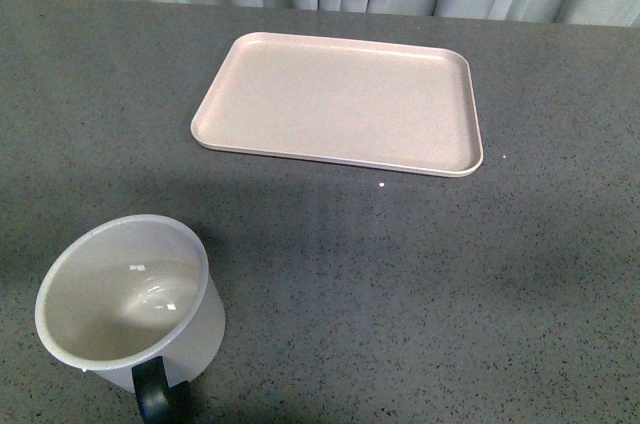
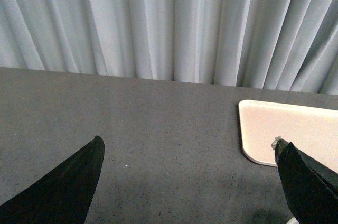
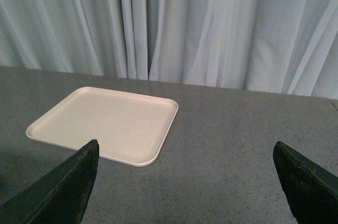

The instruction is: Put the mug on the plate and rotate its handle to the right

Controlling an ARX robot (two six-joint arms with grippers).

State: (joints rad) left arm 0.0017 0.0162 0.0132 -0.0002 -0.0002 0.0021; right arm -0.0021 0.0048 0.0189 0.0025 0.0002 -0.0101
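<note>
We've got the mug (image 1: 130, 304) upright on the worktop (image 1: 450, 274), near-left, handle (image 1: 160, 396) pointing toward cam. It's well apart from the plate (image 1: 340, 99), which is bare. Nothing done yet imo: pick, place and rotate all left. Count: 1 mug, 1 plate. Left claw (image 2: 187, 140) and right claw (image 3: 186, 143) both spread wide, holding nothing.

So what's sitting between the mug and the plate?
Nothing: the front view shows only bare grey table between the mug and the plate.
</note>
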